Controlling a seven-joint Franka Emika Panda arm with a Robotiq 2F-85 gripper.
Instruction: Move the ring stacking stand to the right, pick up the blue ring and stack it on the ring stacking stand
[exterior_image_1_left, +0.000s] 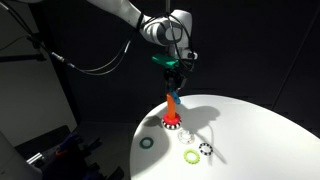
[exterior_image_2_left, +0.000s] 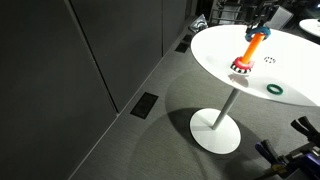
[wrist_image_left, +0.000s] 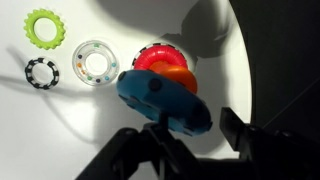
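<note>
The ring stacking stand (exterior_image_1_left: 172, 112) is an orange peg on a round black-and-white base with a red ring on it. It stands on the white table in both exterior views (exterior_image_2_left: 250, 55). In the wrist view its red ring and orange top (wrist_image_left: 160, 62) show just beyond the blue ring. My gripper (exterior_image_1_left: 173, 72) hangs right above the peg, also in the wrist view (wrist_image_left: 192, 128). The blue ring (wrist_image_left: 165, 100) hangs loose at its open fingers, tilted over the peg's top, apart from the peg. The ring lies against my left finger, and a thin gap shows at the right finger.
A lime-green toothed ring (wrist_image_left: 43, 27), a clear ring with beads (wrist_image_left: 96, 62) and a black-and-white beaded ring (wrist_image_left: 41, 70) lie to the front right of the stand. A dark green ring (exterior_image_1_left: 147, 142) lies near the table's edge (wrist_image_left: 245, 60).
</note>
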